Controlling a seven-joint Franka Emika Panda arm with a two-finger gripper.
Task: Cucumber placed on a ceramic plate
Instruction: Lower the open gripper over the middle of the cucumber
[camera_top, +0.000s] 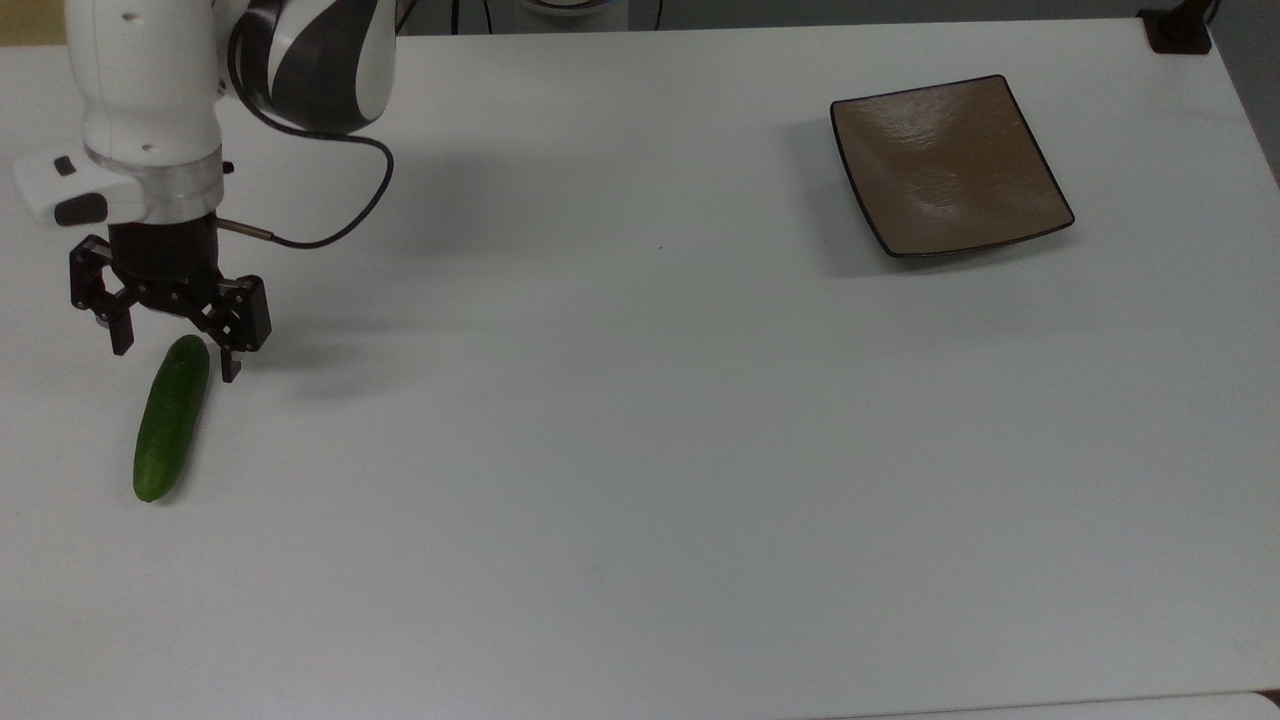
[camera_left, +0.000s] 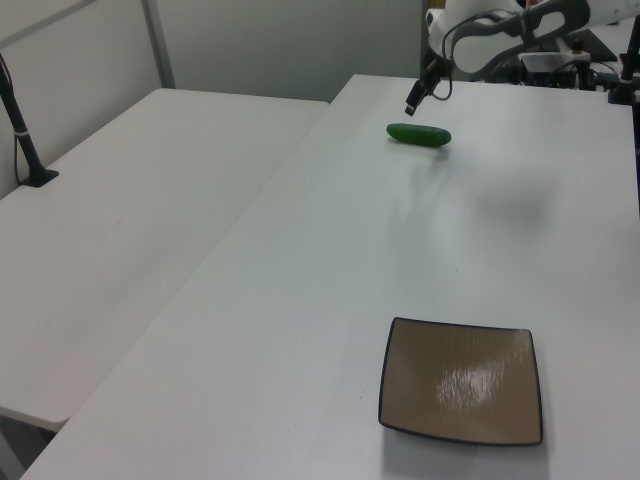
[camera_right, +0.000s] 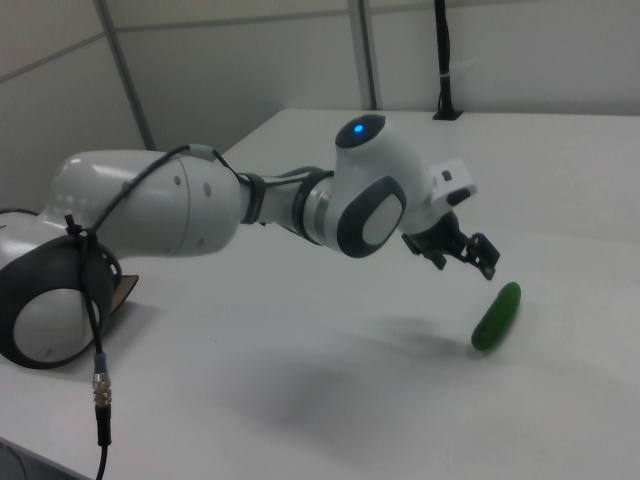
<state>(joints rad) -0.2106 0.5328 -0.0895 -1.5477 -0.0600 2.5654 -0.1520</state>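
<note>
cucumber (camera_top: 170, 420): showing smooth, dark green skin
ceramic plate (camera_top: 948, 165): gleaming glossy brown glaze, thin dark rim
table (camera_top: 640, 450): looking matt white
gripper (camera_top: 176, 362): showing matt black fingers
arm (camera_right: 200, 205): shining white, smooth shell

The arm (camera_top: 150, 100) is cut off by the top edge in the top view, at about eleven o'clock. In the left view the gripper (camera_left: 428, 92) is too small to read, perhaps standing open. In the right view the arm's base runs off the frame at nine o'clock, and the arm hides part of the table (camera_right: 330, 400) behind it.
</note>
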